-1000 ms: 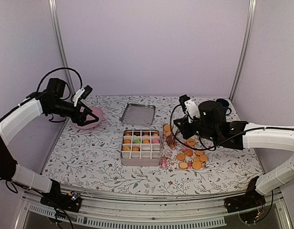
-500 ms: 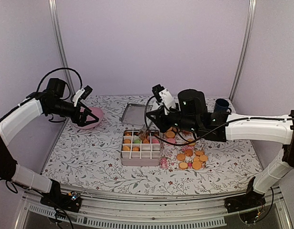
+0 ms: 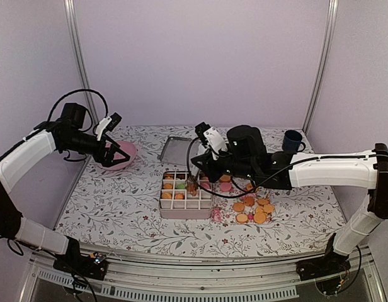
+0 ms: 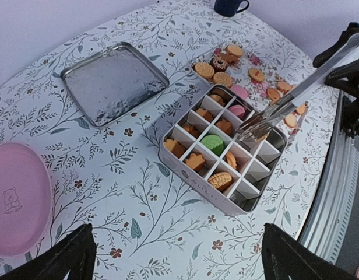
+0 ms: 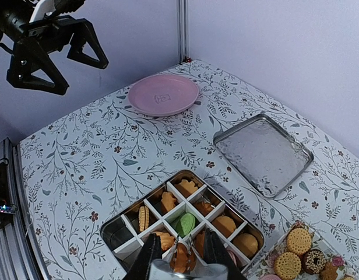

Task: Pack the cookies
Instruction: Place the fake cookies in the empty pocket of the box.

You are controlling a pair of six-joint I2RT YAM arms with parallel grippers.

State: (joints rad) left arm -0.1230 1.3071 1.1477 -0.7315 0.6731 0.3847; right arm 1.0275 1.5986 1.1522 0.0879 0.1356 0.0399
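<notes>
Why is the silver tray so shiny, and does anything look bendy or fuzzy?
Left wrist view: the silver tray mirrors the pale light in blotchy patches, and the table edge bows, a wide-lens effect. Right wrist view: the tray shines too. Top view: even light, soft shadows.

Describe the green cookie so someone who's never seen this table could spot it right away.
Find the divided metal tin in the middle of the flowered table, between the pink plate and the loose cookies. The green cookie lies in an inner compartment, next to where the right tool holds an orange-brown cookie. It is the only green piece; those around it are mostly orange.
</notes>
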